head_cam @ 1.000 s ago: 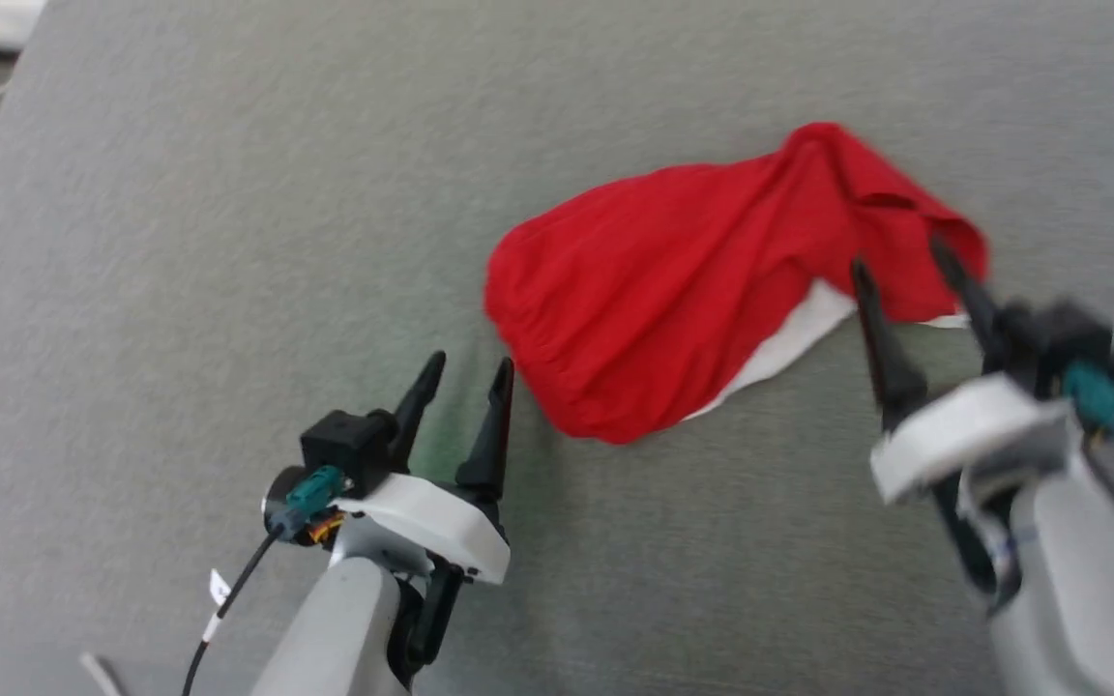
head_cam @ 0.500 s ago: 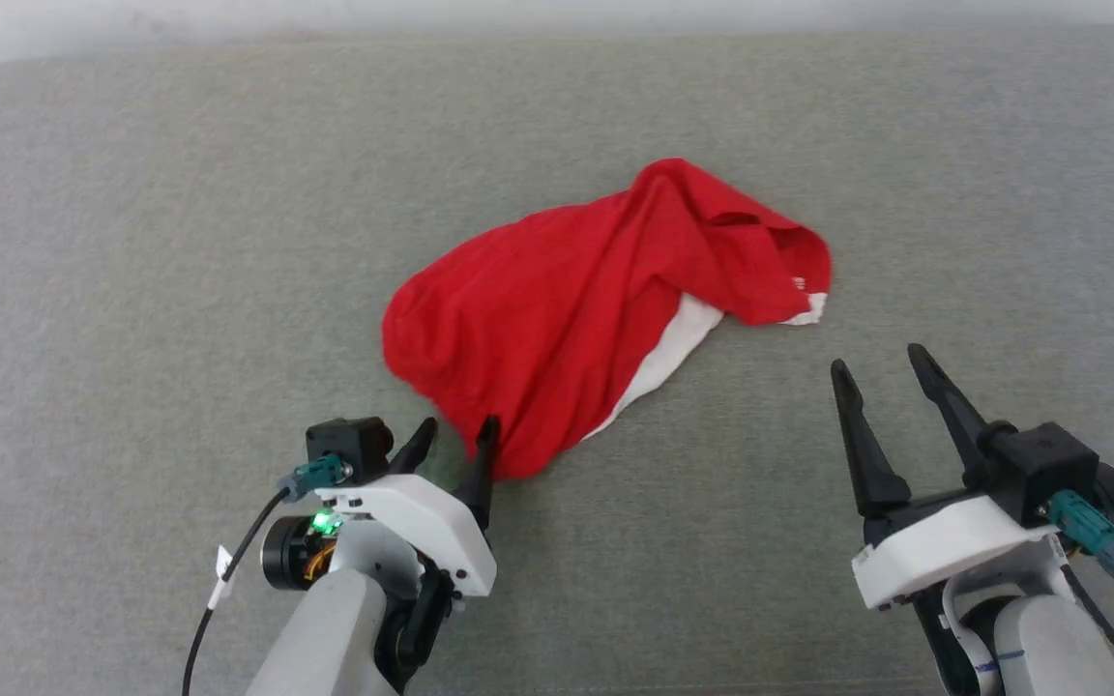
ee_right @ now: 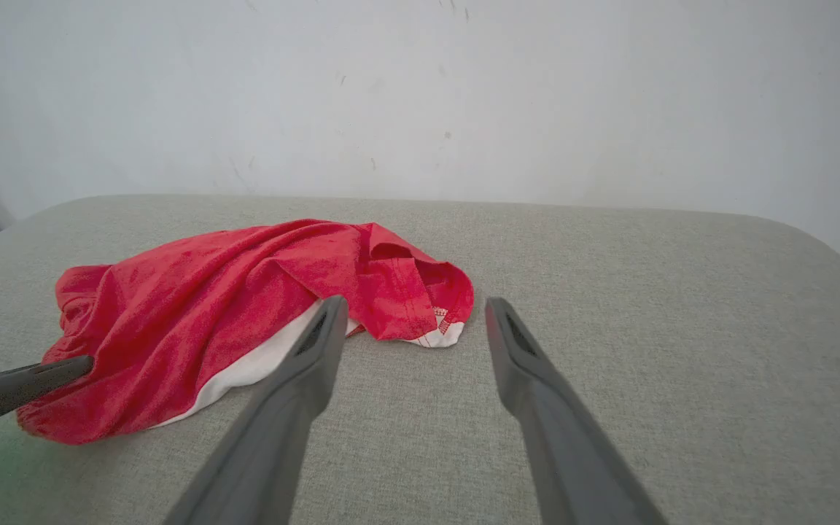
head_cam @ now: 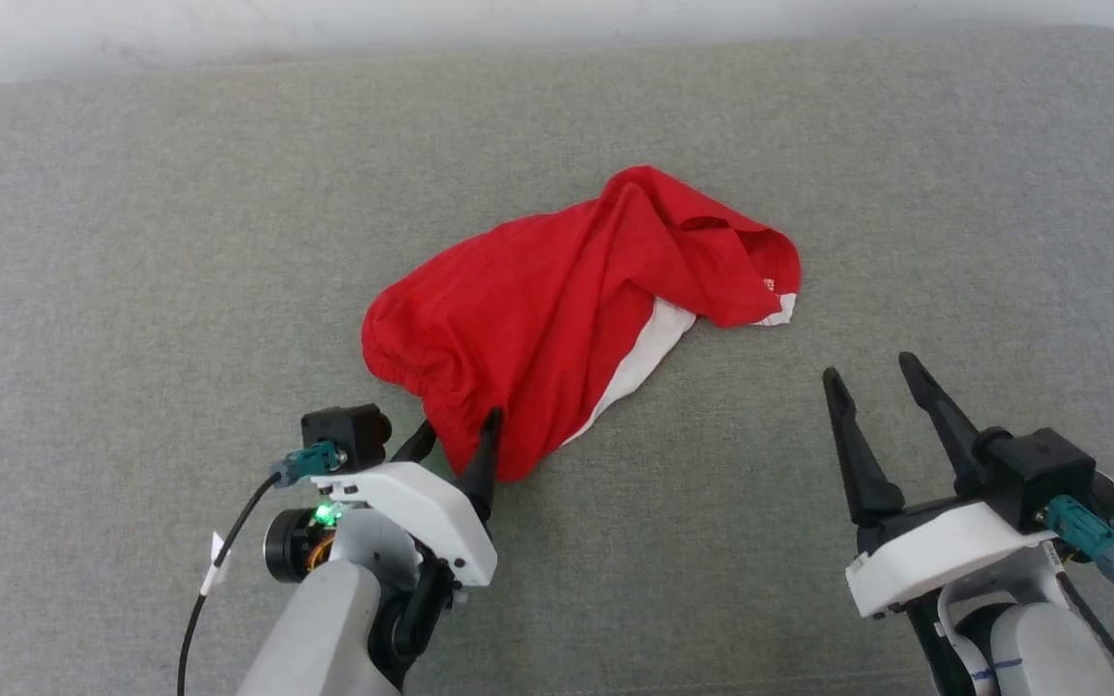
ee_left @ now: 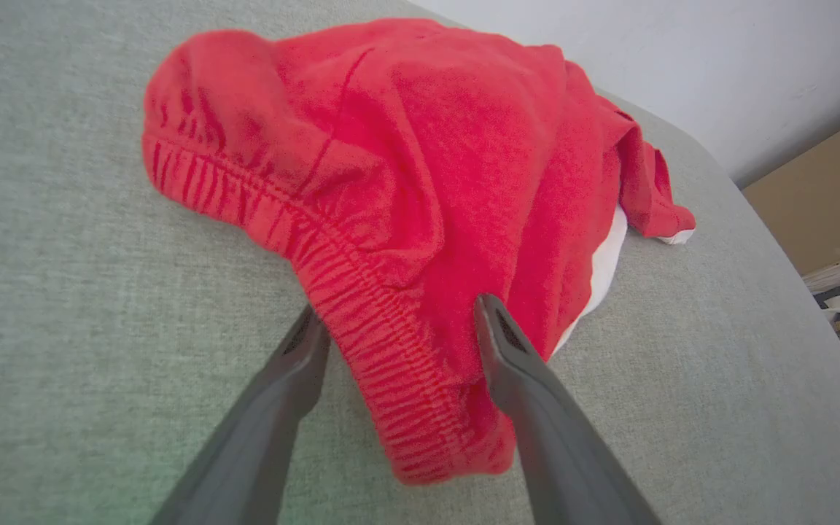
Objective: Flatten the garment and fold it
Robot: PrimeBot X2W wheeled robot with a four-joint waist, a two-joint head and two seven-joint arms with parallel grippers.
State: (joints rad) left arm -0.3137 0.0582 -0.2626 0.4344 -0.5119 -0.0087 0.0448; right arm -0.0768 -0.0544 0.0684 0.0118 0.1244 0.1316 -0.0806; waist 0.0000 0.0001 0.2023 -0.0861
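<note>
Since half a second ago the left jaws have pushed onto the garment, so the gathered waistband at its near end now sits between them, spread wide and not yet closed on anything; the garment lies crumpled on the grey surface, one leg twisted over at its far end. Right jaws hover wide open and empty, well apart from the garment's hem end. For a good pinch the left jaws should probably close on the elastic itself, catching both layers, and lift only slightly
</note>
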